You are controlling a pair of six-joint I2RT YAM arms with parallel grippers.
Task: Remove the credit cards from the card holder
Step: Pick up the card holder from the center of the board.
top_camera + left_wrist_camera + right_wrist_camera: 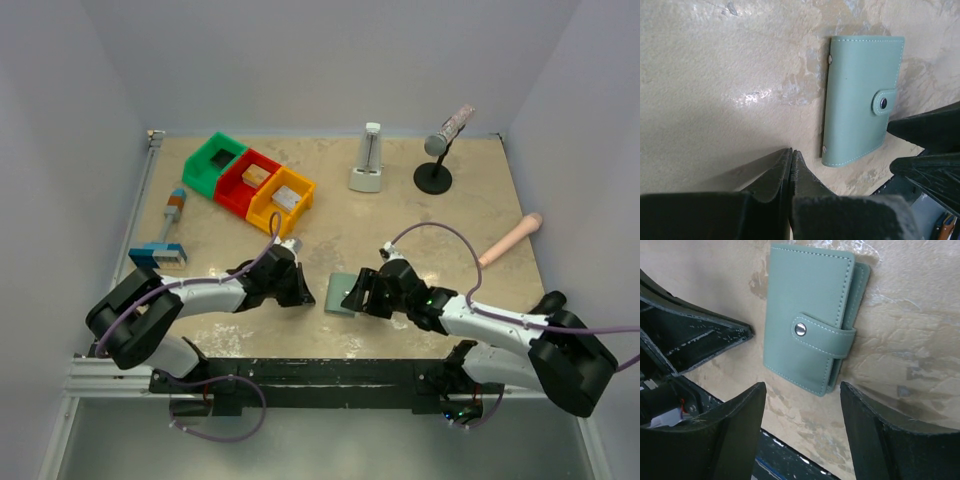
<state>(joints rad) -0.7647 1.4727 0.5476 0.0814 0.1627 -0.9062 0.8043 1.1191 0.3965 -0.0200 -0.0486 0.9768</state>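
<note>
Right gripper [802, 386]: jaws spread wide, empty, flanking one corner of the card holder [810, 325] | left gripper [793, 151]: fingers pressed together, empty, near holder, apart | card holder: closed, flat on table [910, 340], between both grippers | snap tab [822, 335]: fastened

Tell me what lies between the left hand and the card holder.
Nothing but bare tabletop lies between the shut left hand and the snapped-closed card holder. The left wrist view shows this.
</note>
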